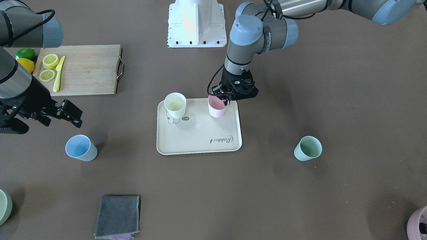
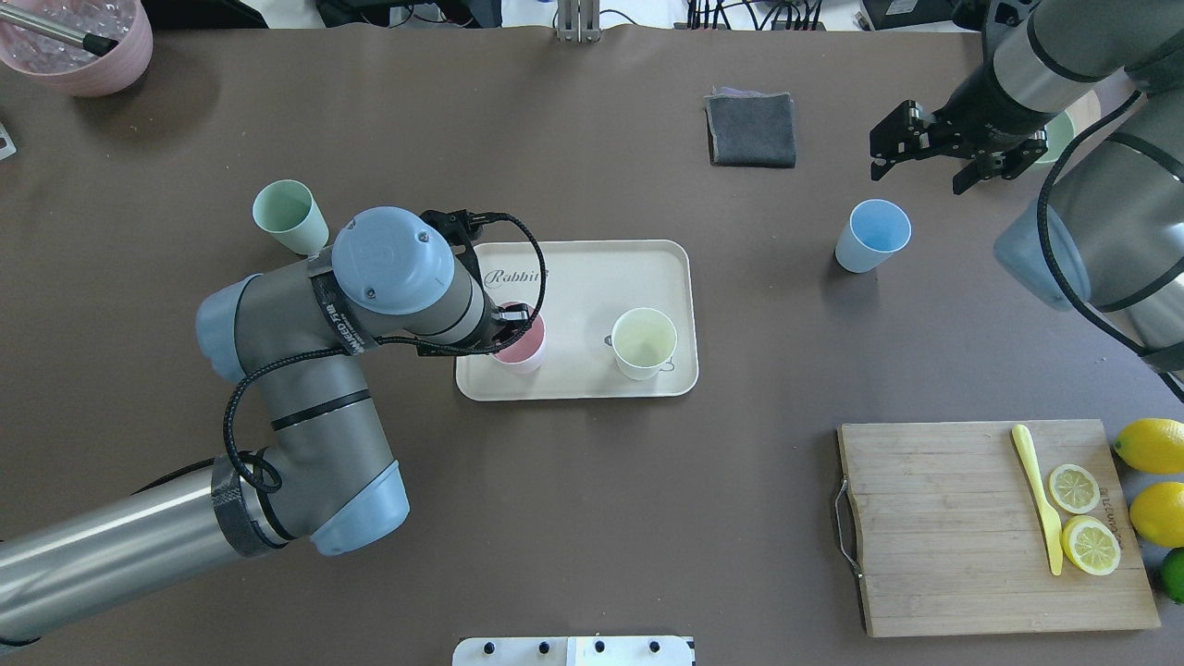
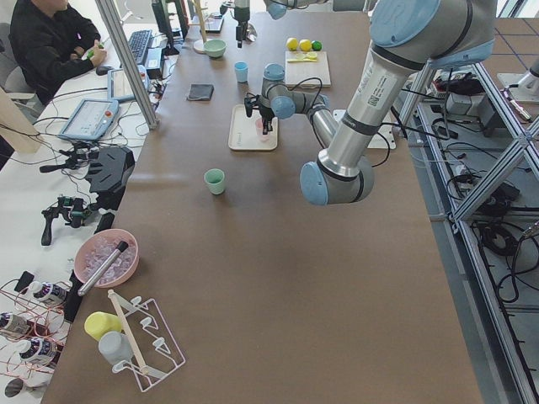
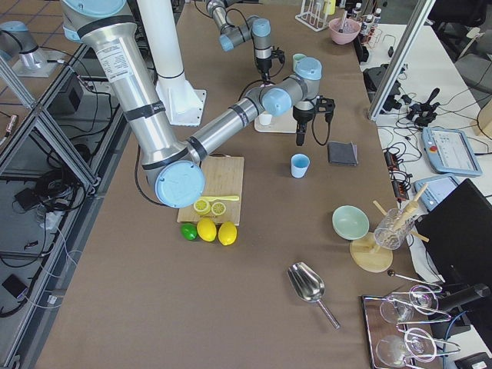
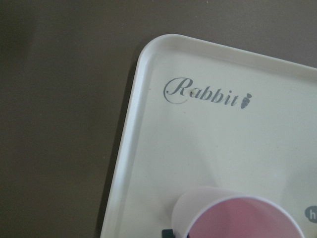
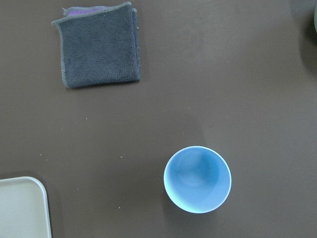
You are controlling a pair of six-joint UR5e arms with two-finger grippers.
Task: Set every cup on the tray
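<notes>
The cream tray (image 1: 200,143) lies mid-table, also in the overhead view (image 2: 592,259). On it stand the pale yellow cup (image 1: 175,105) and the pale pink cup (image 1: 217,107). My left gripper (image 1: 224,97) reaches down onto the pink cup's rim (image 5: 237,218), its jaws closed on the wall. The light blue cup (image 1: 80,148) stands on the table off the tray, seen from above in the right wrist view (image 6: 197,178). My right gripper (image 1: 46,128) hangs open and empty above and beside it. The mint green cup (image 1: 308,148) stands alone on the table on the left arm's side.
A wooden cutting board (image 1: 86,70) with lemon slices and a yellow knife lies near the right arm. A folded grey cloth (image 1: 118,215) lies at the far edge. A green bowl (image 1: 4,206) and a pink pot (image 1: 418,223) sit at the far corners.
</notes>
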